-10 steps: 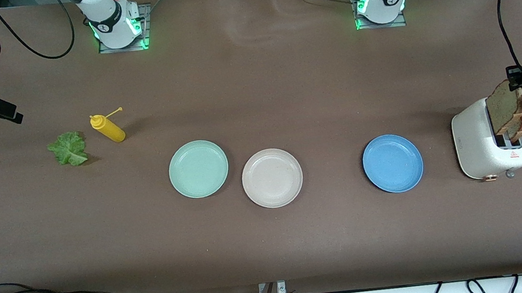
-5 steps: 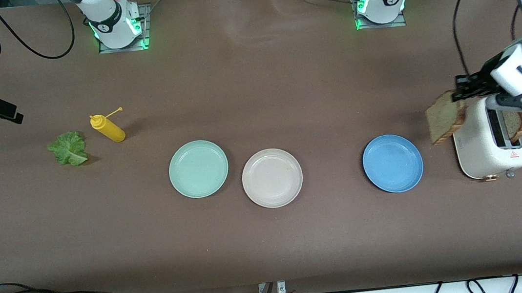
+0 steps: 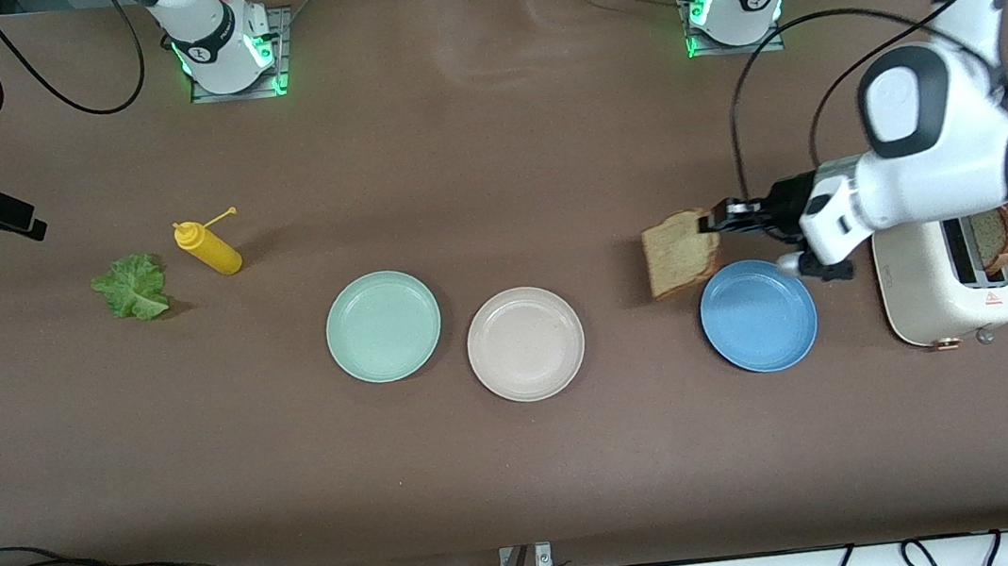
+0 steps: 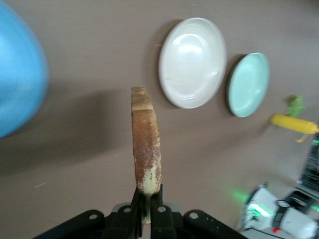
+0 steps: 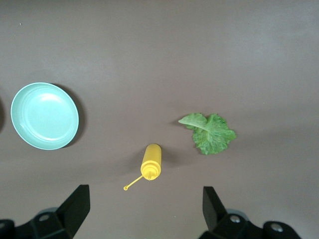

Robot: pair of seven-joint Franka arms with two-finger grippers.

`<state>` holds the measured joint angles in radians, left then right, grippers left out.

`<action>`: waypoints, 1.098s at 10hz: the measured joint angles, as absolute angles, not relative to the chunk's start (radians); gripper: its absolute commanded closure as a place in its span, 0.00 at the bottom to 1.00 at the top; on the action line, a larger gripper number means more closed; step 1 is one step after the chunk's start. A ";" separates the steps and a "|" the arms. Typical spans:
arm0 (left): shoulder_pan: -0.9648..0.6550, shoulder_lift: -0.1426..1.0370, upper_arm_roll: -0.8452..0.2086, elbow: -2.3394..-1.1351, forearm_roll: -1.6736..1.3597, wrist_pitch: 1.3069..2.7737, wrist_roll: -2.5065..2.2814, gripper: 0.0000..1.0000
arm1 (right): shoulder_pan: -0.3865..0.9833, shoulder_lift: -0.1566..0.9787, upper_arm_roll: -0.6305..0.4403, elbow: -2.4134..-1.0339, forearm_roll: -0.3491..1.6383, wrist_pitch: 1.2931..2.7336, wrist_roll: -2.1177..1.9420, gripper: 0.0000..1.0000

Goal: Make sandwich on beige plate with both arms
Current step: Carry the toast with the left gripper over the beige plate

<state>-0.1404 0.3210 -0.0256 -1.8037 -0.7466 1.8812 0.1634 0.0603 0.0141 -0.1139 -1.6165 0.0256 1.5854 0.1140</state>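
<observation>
Over the bench (image 3: 490, 161), beside the blue plate (image 3: 760, 320), the left gripper (image 3: 711, 221) pinches a bread slice (image 3: 680, 253); the beige plate (image 3: 525, 344) lies bare nearby.

Left wrist view: jaws clamp the slice's crust edge.

Right wrist view: the right gripper (image 5: 144, 206) waits, jaws spread, above the lettuce (image 5: 212, 133) and mustard bottle (image 5: 151, 162).
</observation>
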 measured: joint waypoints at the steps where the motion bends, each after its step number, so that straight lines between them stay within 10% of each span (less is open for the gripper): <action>1: -0.181 0.376 -0.027 -1.759 -0.813 1.910 0.154 1.00 | 0.060 0.015 -0.114 -1.616 0.026 1.585 0.114 0.00; 11: -0.444 0.769 0.002 -1.405 -0.976 2.154 0.014 1.00 | 0.059 0.016 -0.116 -1.616 0.025 1.585 0.095 0.00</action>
